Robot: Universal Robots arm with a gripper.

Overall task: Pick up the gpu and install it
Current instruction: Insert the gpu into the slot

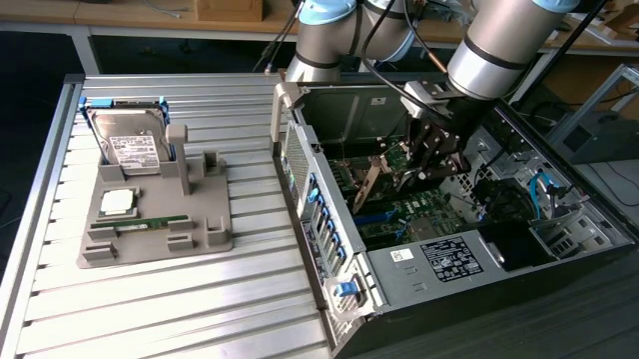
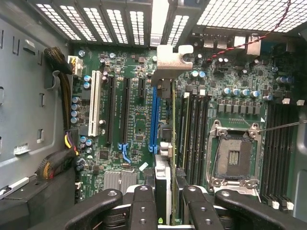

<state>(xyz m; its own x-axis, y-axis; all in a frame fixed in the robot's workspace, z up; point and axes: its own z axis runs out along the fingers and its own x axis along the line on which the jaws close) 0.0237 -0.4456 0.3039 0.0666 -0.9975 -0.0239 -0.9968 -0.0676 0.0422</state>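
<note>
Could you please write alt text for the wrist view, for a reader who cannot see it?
The gripper holds the gpu edge-on above a green motherboard inside an open computer case, the card's silver bracket towards the case's vented rear wall. The card hangs beside a blue expansion slot, with an empty CPU socket further across the board.
</note>
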